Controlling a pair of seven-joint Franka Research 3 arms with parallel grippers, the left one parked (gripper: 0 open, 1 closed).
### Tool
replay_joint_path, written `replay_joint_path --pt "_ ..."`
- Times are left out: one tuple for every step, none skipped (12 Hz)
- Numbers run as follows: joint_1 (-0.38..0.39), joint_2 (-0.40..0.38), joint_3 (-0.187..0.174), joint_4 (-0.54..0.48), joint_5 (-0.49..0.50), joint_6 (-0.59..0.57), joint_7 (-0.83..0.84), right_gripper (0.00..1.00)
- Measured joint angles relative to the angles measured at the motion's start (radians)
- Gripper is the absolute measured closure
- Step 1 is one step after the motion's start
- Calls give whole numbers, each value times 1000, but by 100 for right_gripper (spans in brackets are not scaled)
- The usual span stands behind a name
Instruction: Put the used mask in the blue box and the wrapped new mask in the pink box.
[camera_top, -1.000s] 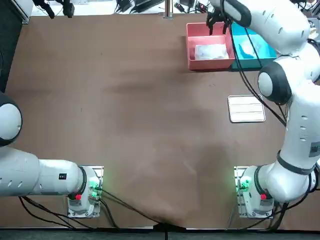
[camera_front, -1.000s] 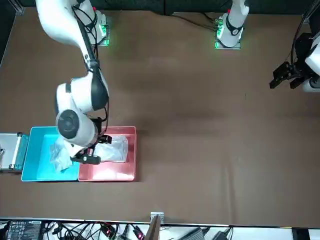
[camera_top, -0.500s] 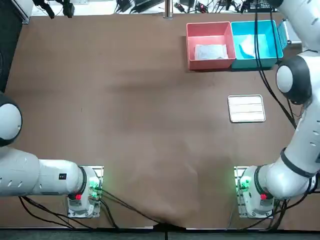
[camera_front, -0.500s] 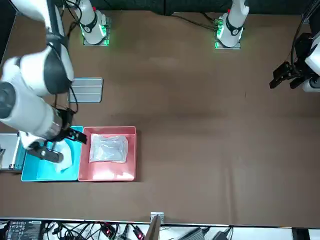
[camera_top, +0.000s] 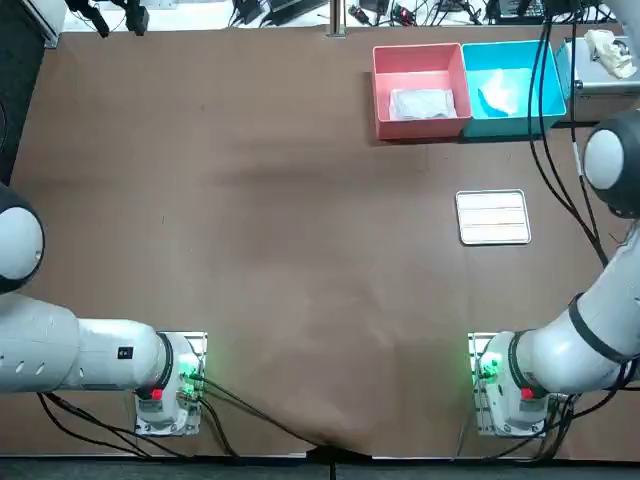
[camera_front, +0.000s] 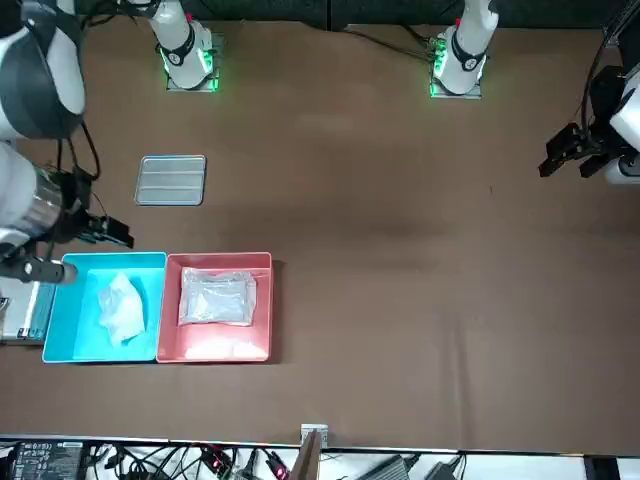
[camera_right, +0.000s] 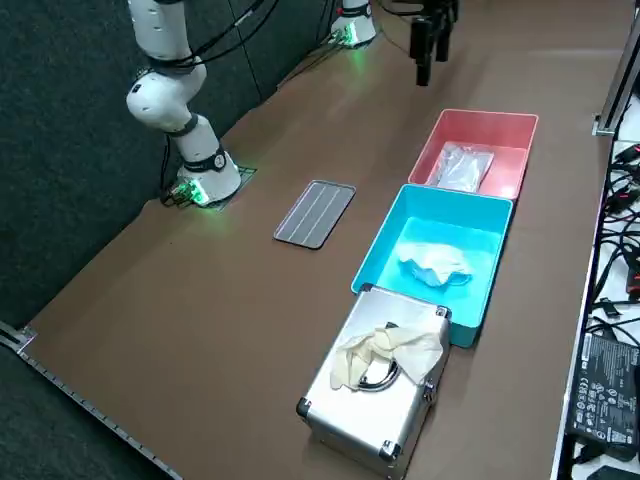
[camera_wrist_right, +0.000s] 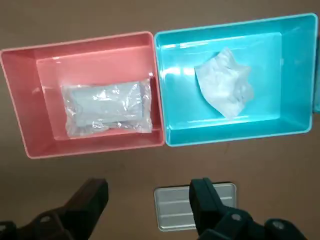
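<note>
Since a second ago the right gripper had swung off the pink box toward the surface's right edge, jaws wide and empty. The wrapped new mask lay in the pink box and the used mask in the blue box. Only the side view showed the whole silver case just beside the blue box, with gloves on top.

The right arm stands up from its base at the table's near edge, its elbow bent high by the right edge. The right gripper hangs high near the far right corner, pointing straight down. Its fingers are spread wide with nothing between them.
</note>
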Motion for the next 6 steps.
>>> replay_joint_path --pt "-12 -32 0 -34 0 -3 -18 0" --pt "-21 -65 0 -70 0 -4 -33 0" --pt "-27 -98 0 -104 0 -5 -42 0" --pt "-33 -128 0 -134 0 -6 -51 0" --pt "-39 -155 0 -162 0 -6 -61 0" --pt "-45 -179 0 -189 -1 -6 -68 0"
